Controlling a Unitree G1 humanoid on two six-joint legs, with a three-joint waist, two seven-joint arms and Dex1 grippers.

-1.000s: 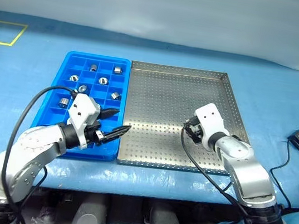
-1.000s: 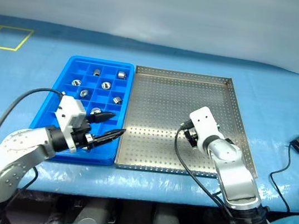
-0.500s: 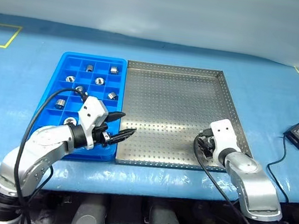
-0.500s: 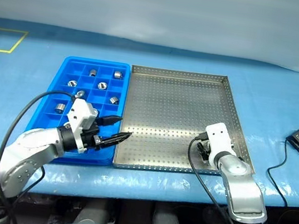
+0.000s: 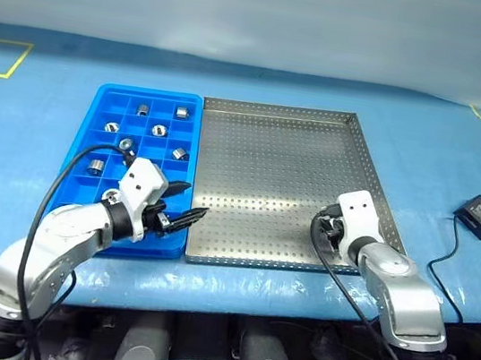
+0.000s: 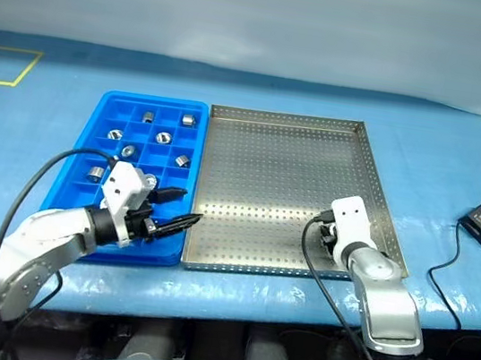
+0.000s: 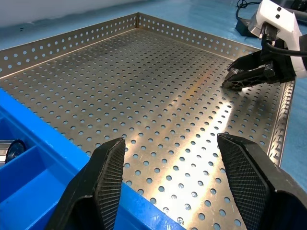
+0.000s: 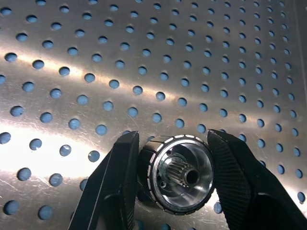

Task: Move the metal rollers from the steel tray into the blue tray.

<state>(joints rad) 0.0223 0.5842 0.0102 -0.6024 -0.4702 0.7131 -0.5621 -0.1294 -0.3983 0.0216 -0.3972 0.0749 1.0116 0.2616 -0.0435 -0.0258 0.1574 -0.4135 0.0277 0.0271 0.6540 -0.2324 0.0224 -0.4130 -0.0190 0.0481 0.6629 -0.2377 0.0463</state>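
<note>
From my head camera, the bright blue gridded plastic tray (image 5: 140,152) lies at nine o'clock of the large square perforated steel tray (image 5: 268,175), touching it. At least eight small shiny metal rollers (image 5: 180,112) sit in the blue compartments. My left gripper (image 5: 184,205) hovers over the blue tray's near right corner, jaws wide and empty. My right gripper (image 5: 328,232) is low at the steel tray's four o'clock corner.

Left wrist: my fingers (image 7: 108,175) are spread above the trays' seam.

Right wrist: my fingers (image 8: 122,175) pinch one ribbed silver roller (image 8: 180,173) on the perforated floor.
</note>
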